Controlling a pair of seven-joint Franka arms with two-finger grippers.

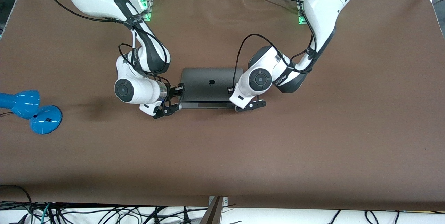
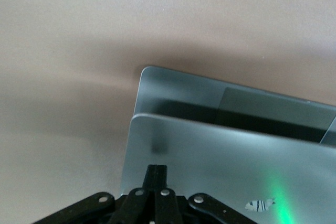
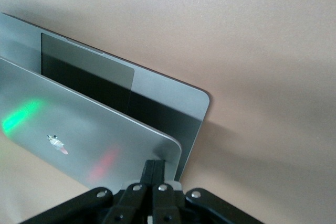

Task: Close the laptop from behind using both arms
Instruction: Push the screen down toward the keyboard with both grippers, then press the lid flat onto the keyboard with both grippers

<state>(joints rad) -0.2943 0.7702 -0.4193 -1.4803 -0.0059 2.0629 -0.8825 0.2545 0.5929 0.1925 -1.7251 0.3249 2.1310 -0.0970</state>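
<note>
The laptop (image 1: 208, 85) sits mid-table between the two arms, its lid tipped well forward over the base, with only a narrow wedge of the trackpad (image 3: 86, 69) showing. The left gripper (image 2: 156, 174) and right gripper (image 3: 154, 169), both with fingers pressed together and holding nothing, press against the lid's outer face near its two free corners. By my judgement the closing is mostly done; the last gap remains.

We found the laptop (image 1: 208, 85) mid-desk (image 1: 313, 140), the right tool (image 1: 172, 96) at its nine o'clock, the left tool (image 1: 240, 103) at its three, the lamp (image 1: 31, 111) toward the right arm's end.
</note>
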